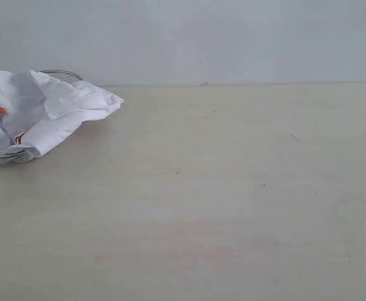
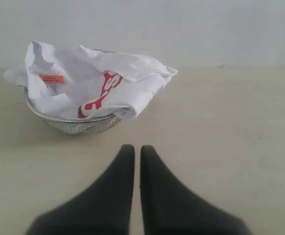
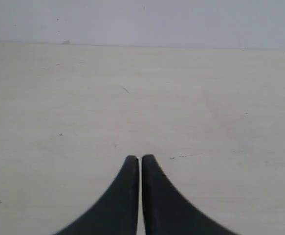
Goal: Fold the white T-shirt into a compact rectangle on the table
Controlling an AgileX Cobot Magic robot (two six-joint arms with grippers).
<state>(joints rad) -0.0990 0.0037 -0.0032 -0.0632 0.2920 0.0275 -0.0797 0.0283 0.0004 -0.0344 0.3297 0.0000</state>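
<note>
**A:** Where is the shirt?

**B:** The white T-shirt [image 1: 41,110] is crumpled into a metal mesh basket [image 2: 78,126]. The basket stands at the far left of the exterior view, close to the table's back edge and the wall [image 1: 233,37]. The cloth is heaped above the basket's rim and is not folded.

**A:** Is all of it inside the basket?

**B:** No. A broad fold spills over the basket's right side and reaches out above the table [image 1: 233,200]. I cannot tell whether that fold touches the tabletop.

**A:** Are there any marks on the cloth?

**B:** An orange neck tag [image 2: 51,78] shows toward the basket's left side. Red lettering [image 2: 103,90] runs down a fold nearer the basket's front rim.

**A:** What lies to the right of the basket?

**B:** Pale beige tabletop with a few small dark specks, running on to the right edge of the exterior view.

**A:** And the left gripper?

**B:** The left gripper [image 2: 133,152] points toward the basket and is apart from it. A strip of table lies between its fingertips and the basket's rim. Its two dark jaws are pressed almost together, with only a thin slit between them, and they hold nothing.

**A:** And the right one?

**B:** The right gripper [image 3: 140,161] is closed too, with its tips side by side and nothing gripped. I cannot tell how far it stands from the basket. Its own camera shows speckled tabletop ahead of the tips and the wall beyond that.
</note>
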